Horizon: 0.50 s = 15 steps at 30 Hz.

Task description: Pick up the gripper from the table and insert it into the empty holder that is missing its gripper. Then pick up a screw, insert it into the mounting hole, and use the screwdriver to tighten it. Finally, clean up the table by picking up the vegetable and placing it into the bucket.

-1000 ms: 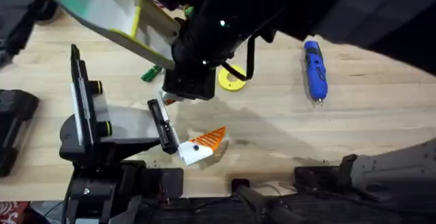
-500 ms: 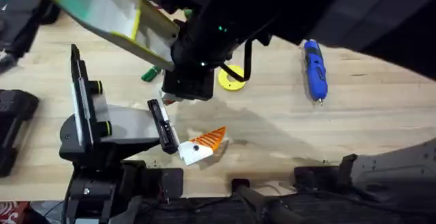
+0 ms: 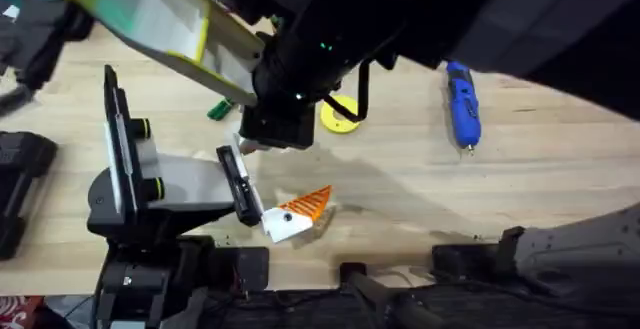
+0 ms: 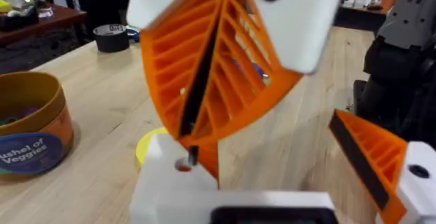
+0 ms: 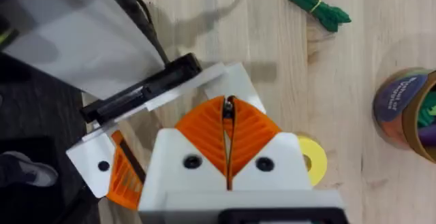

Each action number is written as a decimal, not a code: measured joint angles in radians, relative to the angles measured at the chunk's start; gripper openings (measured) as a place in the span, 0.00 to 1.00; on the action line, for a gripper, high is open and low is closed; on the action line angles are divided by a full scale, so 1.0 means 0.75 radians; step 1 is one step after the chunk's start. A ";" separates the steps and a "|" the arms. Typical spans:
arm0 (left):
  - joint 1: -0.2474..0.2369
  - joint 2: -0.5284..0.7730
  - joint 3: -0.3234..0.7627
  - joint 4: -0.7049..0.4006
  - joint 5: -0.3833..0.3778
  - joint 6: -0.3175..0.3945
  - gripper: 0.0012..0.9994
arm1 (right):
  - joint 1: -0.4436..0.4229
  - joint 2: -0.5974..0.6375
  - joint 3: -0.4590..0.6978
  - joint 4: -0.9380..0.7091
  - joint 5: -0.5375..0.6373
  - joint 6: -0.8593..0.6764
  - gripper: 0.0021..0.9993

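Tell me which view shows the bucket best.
The left wrist view: the bucket stands on the table with its tan rim, its inside and the navy label all showing. The right wrist view has it cut off at the picture's edge, with green and purple pieces inside.

On my left wrist feed I can read "ushel of Veggies" in white on the blue label of the bucket (image 4: 30, 139). My right wrist feed shows that label too, but too small to read.
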<state>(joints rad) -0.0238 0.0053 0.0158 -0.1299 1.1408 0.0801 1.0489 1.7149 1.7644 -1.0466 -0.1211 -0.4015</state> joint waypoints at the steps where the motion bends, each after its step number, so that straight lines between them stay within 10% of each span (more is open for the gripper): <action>1: 0.000 0.000 0.000 0.000 0.000 -0.002 0.99 | 0.000 0.000 -0.001 0.002 0.000 0.000 0.00; 15: 0.000 0.000 0.000 0.000 0.000 -0.002 0.99 | 0.000 0.000 -0.002 0.010 0.000 0.000 0.00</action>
<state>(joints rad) -0.0238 0.0051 0.0158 -0.1299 1.1412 0.0784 1.0489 1.7149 1.7630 -1.0393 -0.1211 -0.4015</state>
